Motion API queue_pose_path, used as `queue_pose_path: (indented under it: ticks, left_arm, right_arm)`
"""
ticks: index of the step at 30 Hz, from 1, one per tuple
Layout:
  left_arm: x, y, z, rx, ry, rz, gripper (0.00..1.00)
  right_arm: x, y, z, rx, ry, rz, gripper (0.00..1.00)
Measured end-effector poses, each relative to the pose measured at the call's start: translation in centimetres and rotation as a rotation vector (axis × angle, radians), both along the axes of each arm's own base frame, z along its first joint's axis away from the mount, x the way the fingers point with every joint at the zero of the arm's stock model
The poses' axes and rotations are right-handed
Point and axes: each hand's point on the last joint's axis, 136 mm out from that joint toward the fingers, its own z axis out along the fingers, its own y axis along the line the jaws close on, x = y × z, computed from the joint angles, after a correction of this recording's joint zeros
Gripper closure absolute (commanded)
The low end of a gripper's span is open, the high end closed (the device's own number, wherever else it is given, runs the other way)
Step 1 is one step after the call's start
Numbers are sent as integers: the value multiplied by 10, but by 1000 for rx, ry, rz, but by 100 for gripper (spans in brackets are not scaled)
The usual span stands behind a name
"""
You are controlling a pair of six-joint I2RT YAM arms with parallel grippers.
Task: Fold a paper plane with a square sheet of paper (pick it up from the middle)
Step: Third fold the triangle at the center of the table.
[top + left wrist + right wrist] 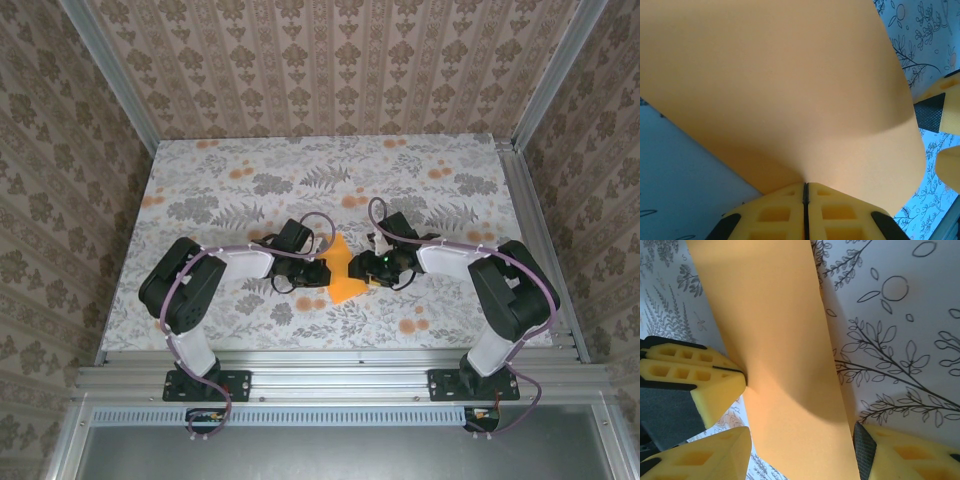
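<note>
Left gripper [806, 192] is clamped shut on the square sheet of paper [343, 272], its two yellow fingertips meeting on the sheet's near edge with no gap between them. The orange sheet stands up off the bench [220, 190] as a curved, part-folded flap at the middle of the work area, between the two wrists. Seen from the right wrist it runs as a long strip with one soft bend where the left pinch takes it. Right gripper [802, 452] is open, a finger on either side of that strip, close to its edges but, as far as I can tell, not pressing it. The step in hand looks like setting a crease. To do it well, the left pinch should serve as a firm anchor while the right one closes squarely across the strip near the bend, with the edges lined up first. It should then press slowly, so the thin paper neither buckles nor slips sideways
</note>
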Motion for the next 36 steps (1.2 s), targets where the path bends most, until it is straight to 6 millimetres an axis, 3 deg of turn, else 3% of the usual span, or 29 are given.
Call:
queue_pose_path:
  ticks: [11,21,36]
  left_arm:
    - [0,0,0,-10,-2,-5,91]
    - [1,1,1,-14,0,-6,92]
    - [1,2,1,-15,-6,-17,92]
  right_arm:
    - [-4,8,17,74,-12,14,48]
    - [-1,16,28,135,-18,7,69]
    - [-1,20,35,174,-20,10,75]
